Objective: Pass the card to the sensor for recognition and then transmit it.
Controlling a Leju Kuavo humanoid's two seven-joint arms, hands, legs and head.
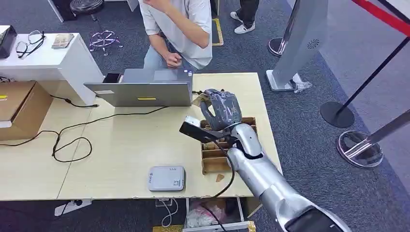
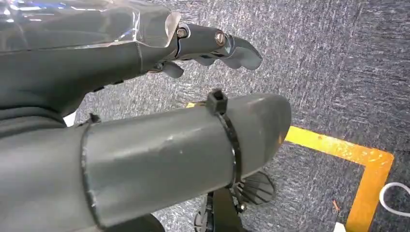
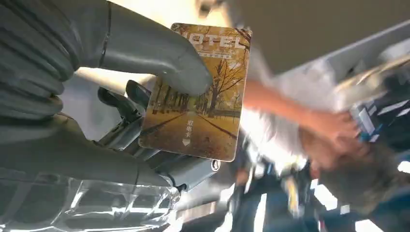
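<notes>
Sitting behind the table (image 1: 121, 159), a person (image 1: 179, 29) faces you; your right hand (image 1: 221, 110) hangs above the cardboard tray (image 1: 212, 162), pinching the card (image 3: 198, 92) under its thumb. Next, I think, you carry it to the sensor (image 1: 166, 178). Your left hand (image 2: 145, 140) holds nothing.

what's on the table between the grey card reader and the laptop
Bare tabletop lies between the card reader and the laptop in the head view.

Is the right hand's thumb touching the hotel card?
Touching. In the right wrist view the thumb presses on the printed face of the hotel card, with darker fingers behind it.
</notes>
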